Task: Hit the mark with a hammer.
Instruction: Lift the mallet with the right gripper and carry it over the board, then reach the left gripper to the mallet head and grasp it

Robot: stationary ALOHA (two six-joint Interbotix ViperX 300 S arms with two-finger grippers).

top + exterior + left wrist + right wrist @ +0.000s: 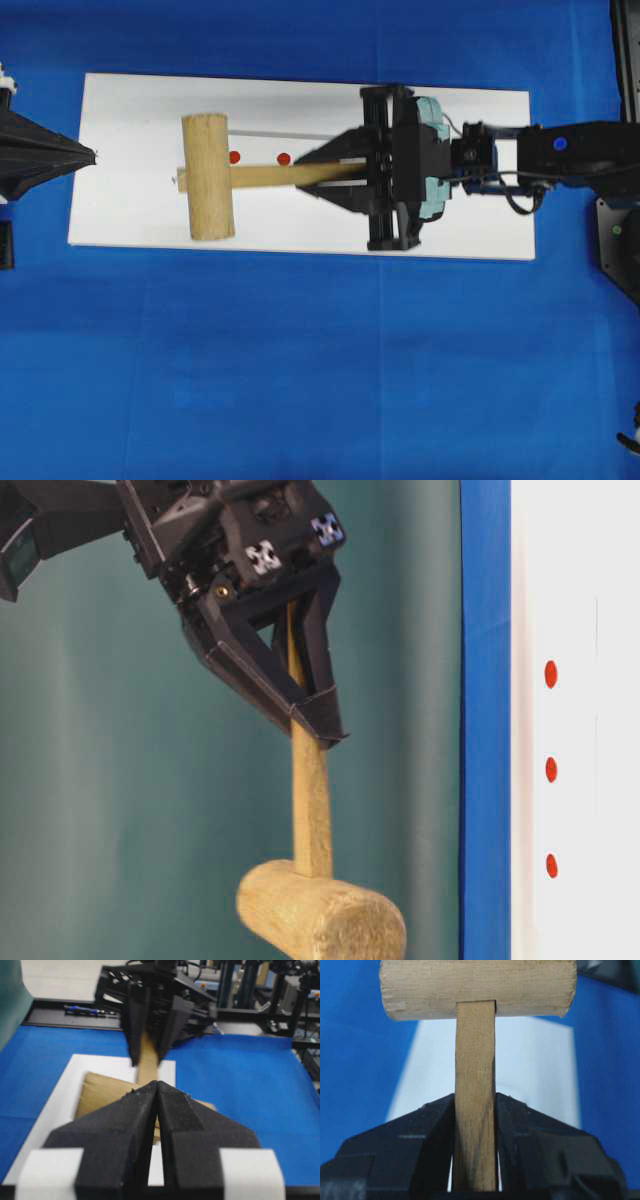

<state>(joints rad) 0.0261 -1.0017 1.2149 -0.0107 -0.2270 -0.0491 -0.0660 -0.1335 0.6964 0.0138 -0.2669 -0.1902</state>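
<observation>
My right gripper point(302, 173) is shut on the flat handle of the wooden hammer point(208, 176). The handle lies along the white strip point(480, 200) and the thick head points left. In the table-level view the hammer point(320, 910) hangs clear of the strip, apart from the three red dots. The mark point(551, 769) is the middle dot. From overhead the mark point(284, 158) shows just beside the handle, and a finger hides one end dot. My left gripper point(93, 155) is shut and empty at the strip's left end, its tips point(157, 1082) facing the hammer head point(100, 1097).
Blue cloth point(300, 380) covers the table around the strip. The right arm point(570, 150) reaches in from the right edge. A thin grey line point(290, 135) runs along the strip above the dots. Black rig framing point(250, 1015) stands behind the table.
</observation>
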